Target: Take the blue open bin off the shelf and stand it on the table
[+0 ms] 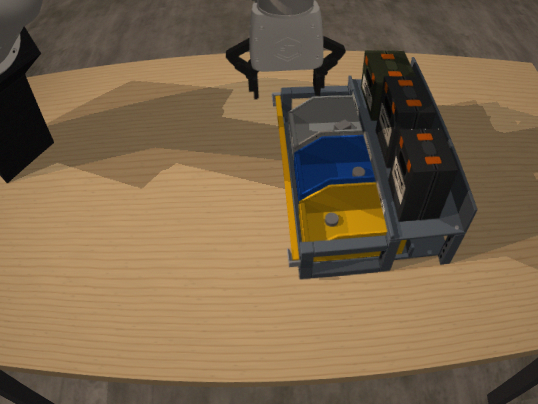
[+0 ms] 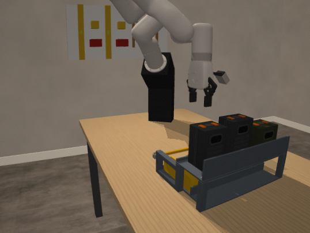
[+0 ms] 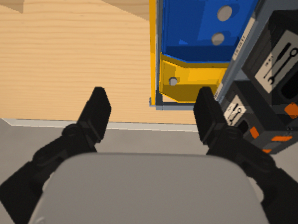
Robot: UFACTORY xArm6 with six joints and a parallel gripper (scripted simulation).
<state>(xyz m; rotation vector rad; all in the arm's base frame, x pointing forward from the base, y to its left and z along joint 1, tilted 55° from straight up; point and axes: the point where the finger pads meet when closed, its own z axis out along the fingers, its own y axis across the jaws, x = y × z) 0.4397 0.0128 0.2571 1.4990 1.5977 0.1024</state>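
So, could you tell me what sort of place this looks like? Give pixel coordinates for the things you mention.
Probably a workshop or parts-picking station: a shelf [image 1: 345, 249] [image 2: 245, 156] of coloured open bins, black tool cases [image 1: 430, 175] [image 2: 207, 144], and a robot arm [image 2: 173, 20] over a wooden table [image 1: 150, 280] [image 2: 129, 138].

Workshop-like room: tool-marked cases [image 1: 425, 175] [image 2: 205, 142] [image 3: 240, 112], parts bins [image 1: 332, 165] [image 3: 205, 30], wooden worktable [image 1: 150, 280] [image 2: 121, 161] [image 3: 75, 65].
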